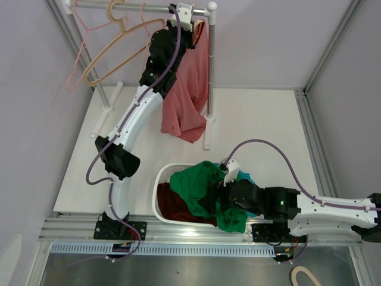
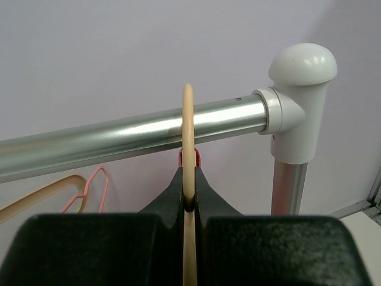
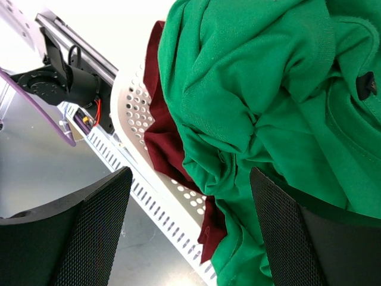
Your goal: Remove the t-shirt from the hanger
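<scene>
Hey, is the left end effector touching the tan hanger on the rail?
Touching. The left wrist view shows the left end effector closed on the tan hanger at its hook, no gap either side.

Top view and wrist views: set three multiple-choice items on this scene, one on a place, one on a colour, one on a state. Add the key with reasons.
1. Where does the green garment lie?
A. on the floor
B. on the bare table
C. in the white basket

2. What colour is the t-shirt hanging from the rail?
A. salmon red
B. blue
C. yellow

3. How does the left pincer stand?
A. wide open
B. shut on the tan hanger hook
C. shut on the t-shirt's hem

Key:
1 C: the top view shows it heaped in the basket and spilling over the rim.
2 A: the cloth below the rail is salmon red.
3 B: the left wrist view shows its jaws closed against the hook just under the rail.
</scene>
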Robot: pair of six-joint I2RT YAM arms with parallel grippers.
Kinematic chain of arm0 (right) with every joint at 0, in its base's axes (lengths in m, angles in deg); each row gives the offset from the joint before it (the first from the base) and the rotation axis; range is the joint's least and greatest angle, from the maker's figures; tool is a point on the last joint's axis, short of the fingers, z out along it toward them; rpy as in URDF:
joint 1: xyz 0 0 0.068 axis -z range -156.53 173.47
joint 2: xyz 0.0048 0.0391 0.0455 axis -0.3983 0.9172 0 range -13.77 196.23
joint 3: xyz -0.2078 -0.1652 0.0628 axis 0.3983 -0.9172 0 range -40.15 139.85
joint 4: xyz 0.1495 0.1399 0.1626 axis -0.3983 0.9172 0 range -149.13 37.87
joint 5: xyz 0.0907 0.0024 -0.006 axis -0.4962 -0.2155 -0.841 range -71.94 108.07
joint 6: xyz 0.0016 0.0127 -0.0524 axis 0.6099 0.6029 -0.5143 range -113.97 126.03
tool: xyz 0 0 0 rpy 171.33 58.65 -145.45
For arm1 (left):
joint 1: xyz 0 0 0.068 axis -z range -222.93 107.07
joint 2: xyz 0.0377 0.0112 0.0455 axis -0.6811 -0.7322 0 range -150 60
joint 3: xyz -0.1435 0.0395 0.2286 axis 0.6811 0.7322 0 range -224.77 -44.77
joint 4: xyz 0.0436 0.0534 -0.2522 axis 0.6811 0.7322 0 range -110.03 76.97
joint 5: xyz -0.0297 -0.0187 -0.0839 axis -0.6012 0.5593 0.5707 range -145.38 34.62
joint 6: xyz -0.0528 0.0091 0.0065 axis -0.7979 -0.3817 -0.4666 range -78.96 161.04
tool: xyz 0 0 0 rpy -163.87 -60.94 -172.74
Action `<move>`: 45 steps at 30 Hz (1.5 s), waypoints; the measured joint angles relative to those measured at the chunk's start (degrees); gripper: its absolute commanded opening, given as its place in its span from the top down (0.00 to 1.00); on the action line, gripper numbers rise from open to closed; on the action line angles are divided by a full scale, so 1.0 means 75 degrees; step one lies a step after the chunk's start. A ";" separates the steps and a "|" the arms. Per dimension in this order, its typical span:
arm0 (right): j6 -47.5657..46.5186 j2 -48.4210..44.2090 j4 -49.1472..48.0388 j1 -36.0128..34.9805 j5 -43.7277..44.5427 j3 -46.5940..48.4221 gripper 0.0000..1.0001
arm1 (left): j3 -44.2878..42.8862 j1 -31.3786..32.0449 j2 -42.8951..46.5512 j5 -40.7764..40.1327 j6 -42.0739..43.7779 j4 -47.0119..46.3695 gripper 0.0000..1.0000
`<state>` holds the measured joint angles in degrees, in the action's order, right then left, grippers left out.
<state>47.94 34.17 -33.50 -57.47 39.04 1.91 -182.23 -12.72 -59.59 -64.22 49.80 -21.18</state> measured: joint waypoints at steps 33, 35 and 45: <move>-0.4068 0.1457 -0.4409 -0.0055 0.0434 0.1346 0.01 | 0.4523 0.2264 0.4485 -0.7070 -0.1032 0.1684 0.99; -0.4342 0.1682 -0.4916 -0.0026 0.0490 0.1343 0.00 | 0.4529 0.2460 0.4520 -0.7318 -0.1294 0.1979 0.99; -0.4628 0.3112 -0.5173 0.0213 0.0356 0.1880 1.00 | 0.5592 0.2757 0.5240 -0.7624 -0.1856 0.2206 0.99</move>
<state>13.23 57.51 -72.30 -55.88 41.70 16.01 -140.29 7.96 -20.29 -121.40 35.87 -4.63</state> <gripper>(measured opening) 0.012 0.027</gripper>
